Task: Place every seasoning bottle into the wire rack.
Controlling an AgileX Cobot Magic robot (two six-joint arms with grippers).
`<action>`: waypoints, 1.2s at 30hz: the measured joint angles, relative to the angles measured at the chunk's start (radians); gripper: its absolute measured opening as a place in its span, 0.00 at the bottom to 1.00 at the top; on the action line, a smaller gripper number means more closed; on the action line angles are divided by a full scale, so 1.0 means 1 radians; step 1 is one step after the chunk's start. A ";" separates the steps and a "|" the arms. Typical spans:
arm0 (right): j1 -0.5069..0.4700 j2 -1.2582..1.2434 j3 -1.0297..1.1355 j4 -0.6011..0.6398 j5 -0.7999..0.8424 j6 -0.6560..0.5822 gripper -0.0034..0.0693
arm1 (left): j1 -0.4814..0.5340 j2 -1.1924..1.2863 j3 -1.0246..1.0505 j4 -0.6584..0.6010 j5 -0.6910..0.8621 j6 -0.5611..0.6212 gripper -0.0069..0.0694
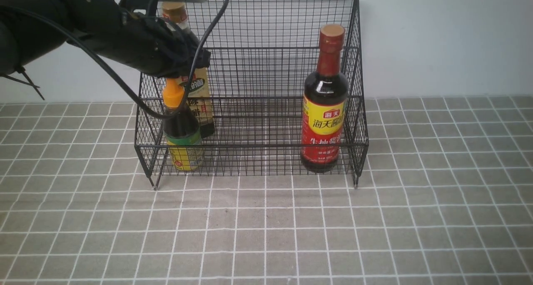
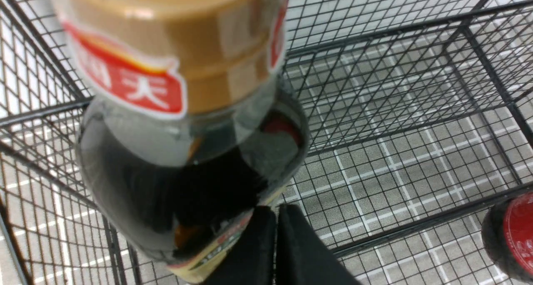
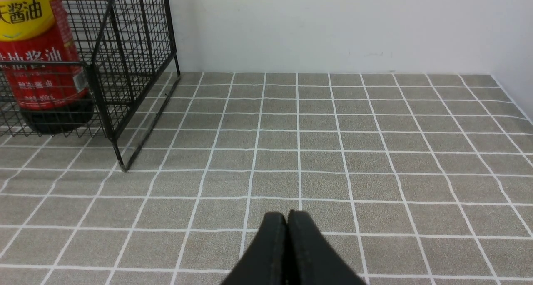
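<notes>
**Black wire rack: all three bottles look seated**

Black mesh wire rack [image 1: 266,89] sits on the table [image 1: 266,235], backed against the wall, open front toward the robot for easy reach-in.

- Red-neck bottle [image 1: 325,101]: upright on the lower tier, right end, near the side wall.
- Orange-nozzle bottle [image 1: 182,131]: upright, lower tier, left front corner.
- Gold-cap bottle [image 1: 195,89]: upright just behind it, on the step above, so the short bottle doesn't hide the tall one.

Left gripper [image 2: 277,239]: fingers pressed together, clamping nothing, just beside the gold-cap bottle's shoulder. From the front, the arm covers the neck. My read: it's staying by the bottles for now, with a risk of clipping the neck.

Right gripper [image 3: 286,239]: clenched on nothing, low over bare table, well clear of the rack.

Table: grey-beige tile-print cloth with white grid lines, some wrinkling. Wall [image 1: 449,39]: plain white.
</notes>
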 joint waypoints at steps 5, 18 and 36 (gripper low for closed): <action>0.000 0.000 0.000 0.000 0.000 0.000 0.03 | 0.000 0.001 0.000 0.005 0.001 0.008 0.08; 0.000 0.000 0.000 0.000 0.000 0.000 0.03 | 0.008 -0.001 -0.008 0.095 0.049 0.015 0.08; 0.000 0.000 0.000 0.000 0.000 0.000 0.03 | 0.009 -0.004 -0.007 0.155 0.023 0.016 0.08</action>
